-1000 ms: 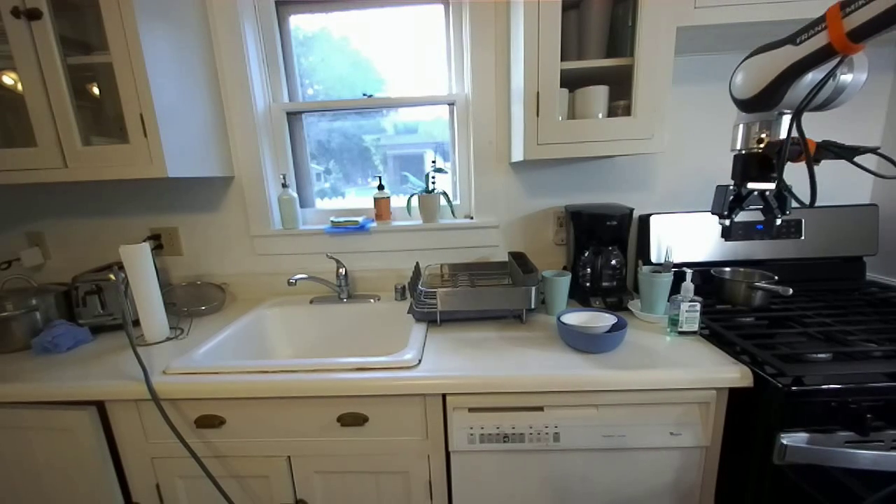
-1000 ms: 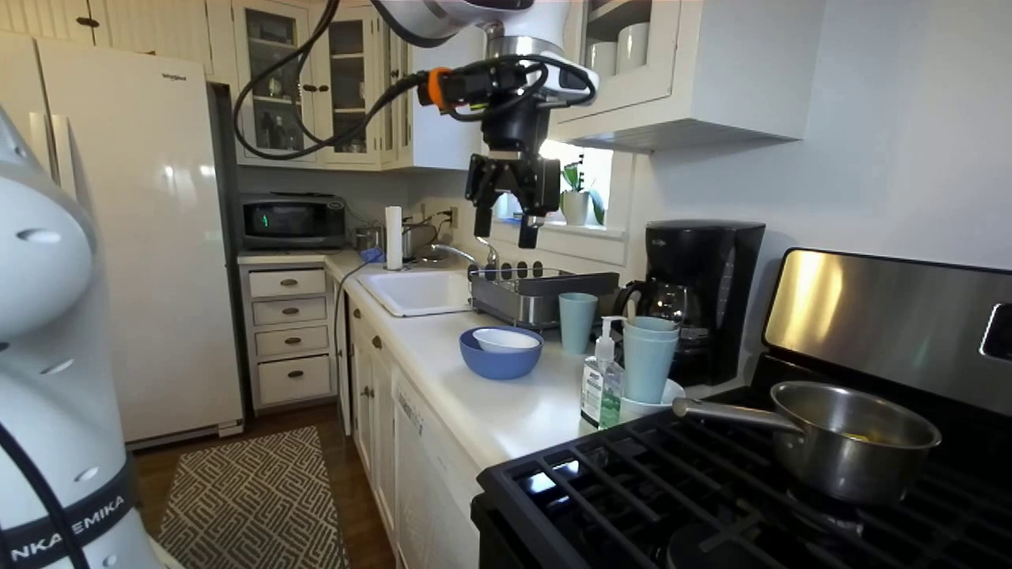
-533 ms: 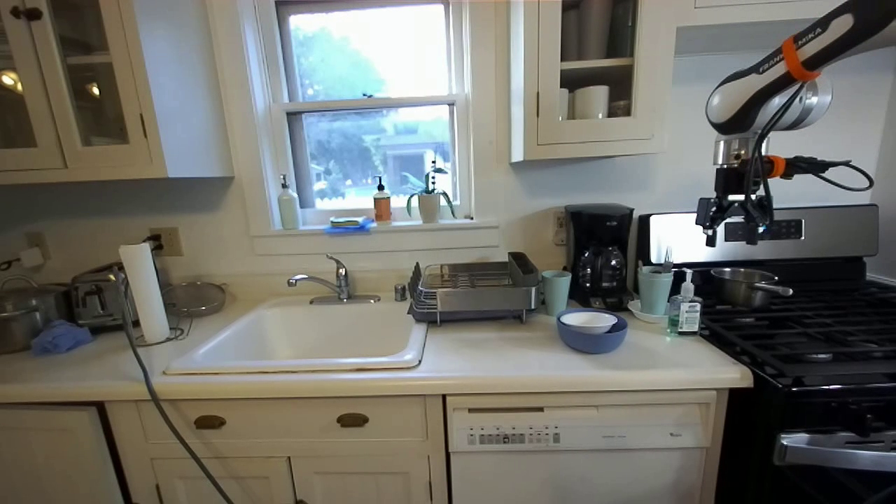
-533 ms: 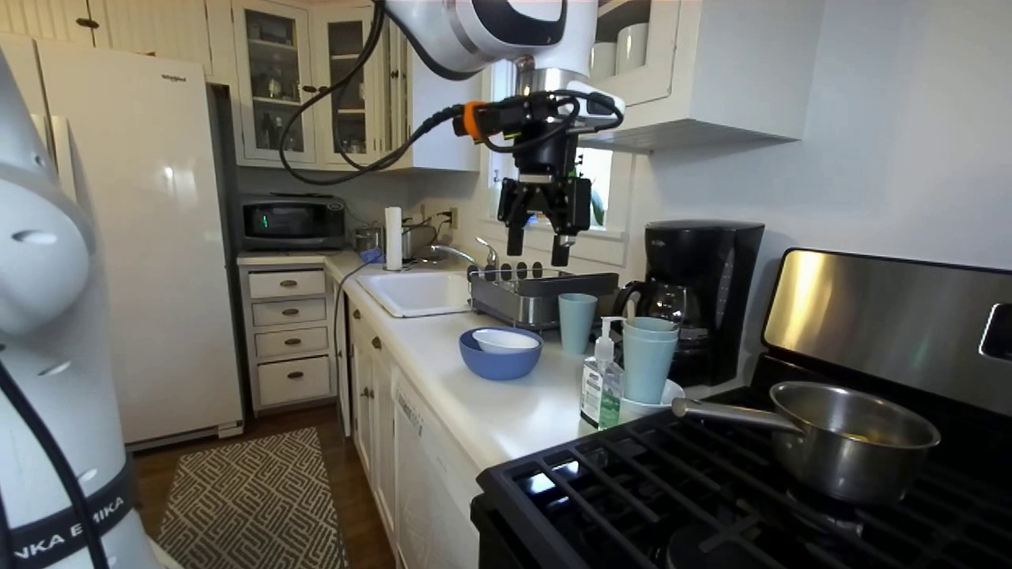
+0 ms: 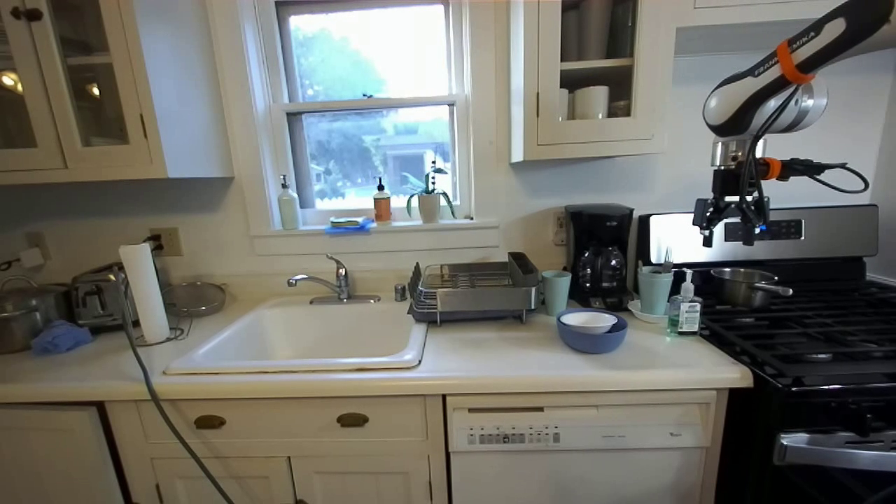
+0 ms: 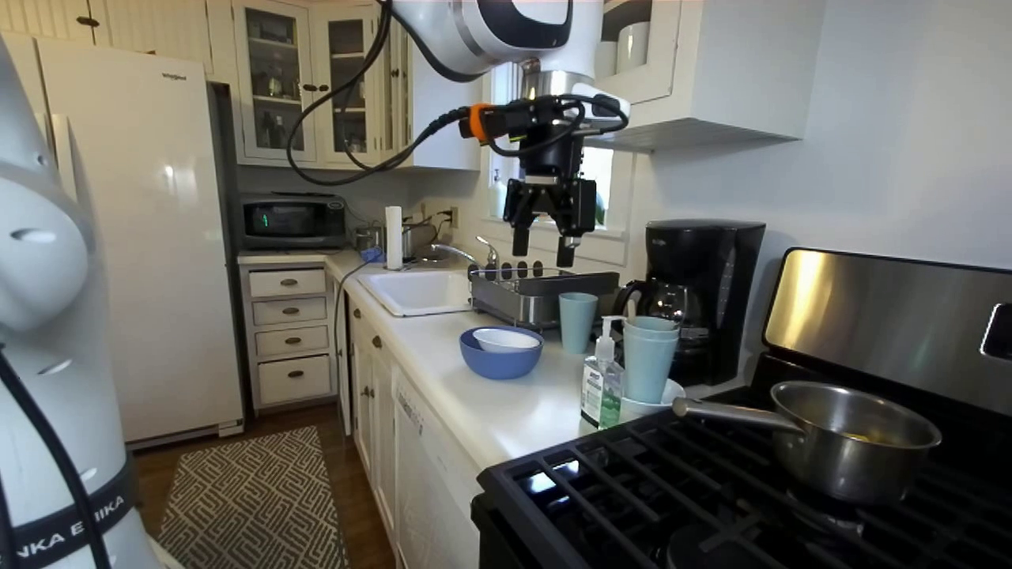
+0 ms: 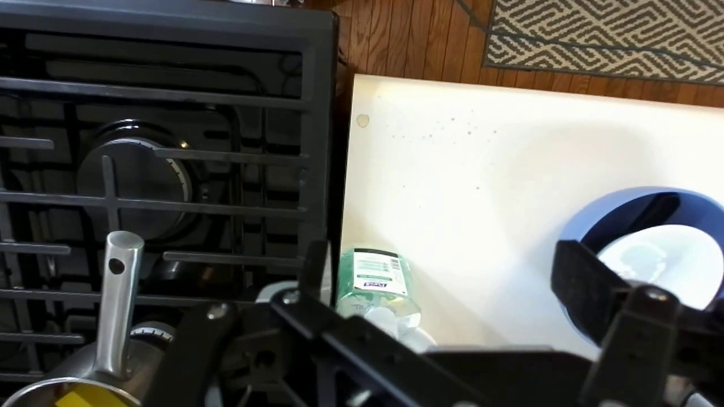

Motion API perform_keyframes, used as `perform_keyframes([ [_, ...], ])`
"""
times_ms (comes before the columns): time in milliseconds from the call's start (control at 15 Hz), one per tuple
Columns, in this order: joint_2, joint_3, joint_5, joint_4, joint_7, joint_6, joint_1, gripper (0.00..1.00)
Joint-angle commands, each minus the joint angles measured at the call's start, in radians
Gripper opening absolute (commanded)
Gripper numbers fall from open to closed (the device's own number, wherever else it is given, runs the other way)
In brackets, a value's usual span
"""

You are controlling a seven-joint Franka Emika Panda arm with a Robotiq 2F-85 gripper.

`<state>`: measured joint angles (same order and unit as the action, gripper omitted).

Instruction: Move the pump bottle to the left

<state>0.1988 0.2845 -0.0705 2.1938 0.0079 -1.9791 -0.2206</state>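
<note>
Lower than a second ago, and farther left in an exterior view, the white-and-black Franka Panda arm [image 5: 743,105] reaches in from the upper right; nothing on the white desk [image 5: 490,360] appears to have moved. A black gas stove [image 5: 805,353] adjoins the desk's right end. On the desk stands a black drip coffee maker [image 5: 600,255]. Overhead, the black end effector [image 5: 729,240] points straight down, well above desk and stove; it is released, its jaws spread apart with nothing between them. A blue bowl [image 5: 591,341] holds a white bowl [image 5: 586,322], and stacked teal cups [image 5: 655,290] stand to their right. Just beside the cups, the translucent green pump bottle [image 5: 684,313] stands upright at the desk's right end, close to the stove. The wrist view shows it below, partly hidden by the end effector.

None of the move seems done yet: the bottle is ungripped and on the right. Left to do, it seems: descend, grip, carry it left, set it down and let go. The blue bowl, on that side, may limit the room.
</note>
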Motion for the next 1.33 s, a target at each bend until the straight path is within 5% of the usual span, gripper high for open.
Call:
perform_keyframes([
  [0,-0.093,0.005,0.063,-0.054,-0.002,-0.059,-0.012,1.0],
  [733,-0.345,-0.002,0.113,-0.194,0.129,-0.166,-0.034,1.0],
  [1267,-0.419,-0.006,0.182,-0.187,0.137,-0.318,-0.046,1.0],
])
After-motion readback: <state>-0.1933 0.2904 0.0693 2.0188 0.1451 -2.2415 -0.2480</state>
